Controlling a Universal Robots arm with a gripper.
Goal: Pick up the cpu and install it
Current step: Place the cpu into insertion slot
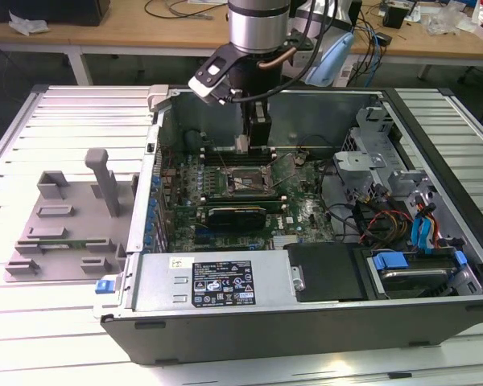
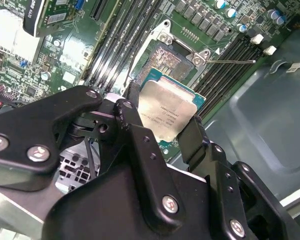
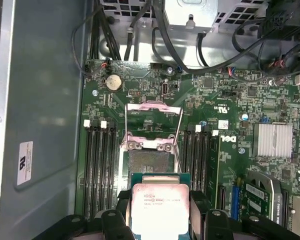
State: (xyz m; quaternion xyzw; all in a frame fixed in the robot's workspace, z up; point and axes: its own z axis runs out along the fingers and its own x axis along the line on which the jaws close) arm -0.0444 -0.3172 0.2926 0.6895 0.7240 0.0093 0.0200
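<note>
The cpu (image 2: 167,109), a flat square chip with a silver-grey top and a pale green rim, is held by two opposite edges in my gripper (image 2: 162,121), which is shut on it. In the first wrist view the cpu (image 3: 160,207) hangs between the black fingers (image 3: 124,206) just short of the open socket (image 3: 149,161) on the green motherboard. In the exterior view my gripper (image 1: 243,143) is inside the open computer case, a little above and behind the socket (image 1: 245,181). The socket's retaining frame (image 3: 152,107) is folded back.
Memory slots (image 3: 97,170) flank the socket on both sides. A thin metal lever (image 2: 230,61) sticks out beside it. The case wall (image 3: 40,125) and cables (image 3: 140,30) are close by. A grey tray with upright posts (image 1: 64,225) lies outside the case at the exterior view's left.
</note>
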